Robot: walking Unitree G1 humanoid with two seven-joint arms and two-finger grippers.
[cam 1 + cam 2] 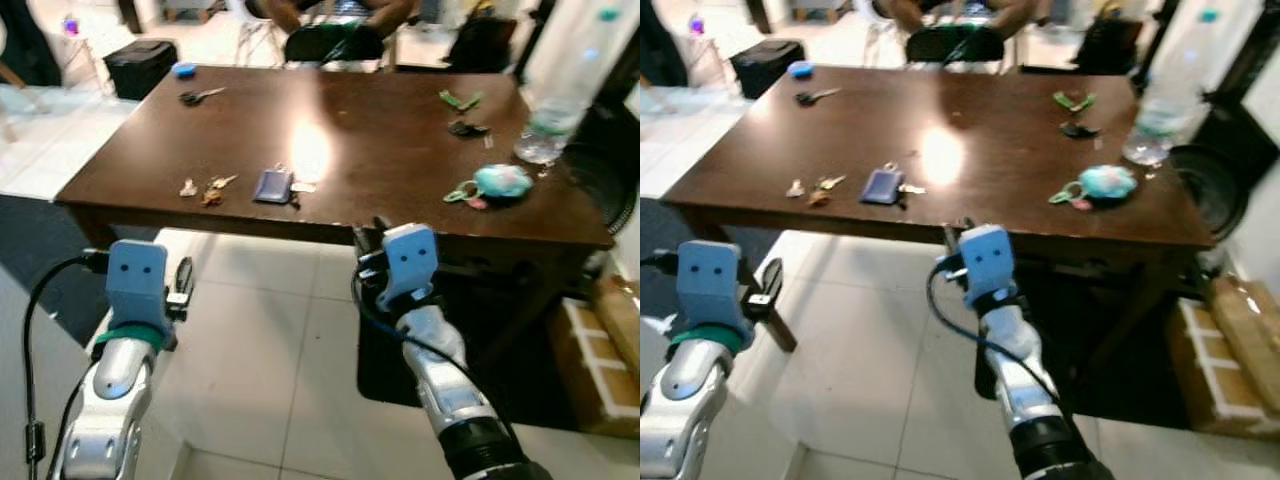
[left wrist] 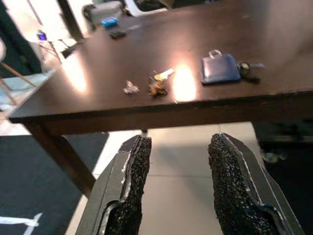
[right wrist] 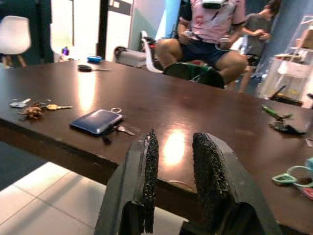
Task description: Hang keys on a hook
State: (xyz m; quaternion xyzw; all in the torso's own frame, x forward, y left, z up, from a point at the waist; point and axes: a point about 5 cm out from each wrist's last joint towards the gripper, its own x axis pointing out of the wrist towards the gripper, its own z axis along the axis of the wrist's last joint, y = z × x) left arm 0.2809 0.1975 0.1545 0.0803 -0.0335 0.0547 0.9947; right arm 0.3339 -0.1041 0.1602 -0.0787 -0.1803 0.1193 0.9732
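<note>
A small bunch of keys (image 1: 210, 188) lies near the front left edge of the dark wooden table (image 1: 400, 160). Beside it is a blue key pouch (image 1: 273, 185) with a key (image 3: 124, 129) sticking out. More keys lie further off: a dark set (image 1: 200, 96) at the far left, a green set (image 1: 460, 99) and a black fob (image 1: 467, 128) at the far right. My left gripper (image 2: 178, 181) is open, held below and in front of the table edge. My right gripper (image 3: 173, 166) is open too, just under the front edge, facing the pouch.
A teal pouch with rings (image 1: 500, 181) and a water bottle (image 1: 545, 130) stand at the table's right. A person (image 3: 210, 29) sits at the far side. Cardboard boxes (image 1: 600, 350) lie on the floor at right, a black bin (image 1: 140, 65) at far left.
</note>
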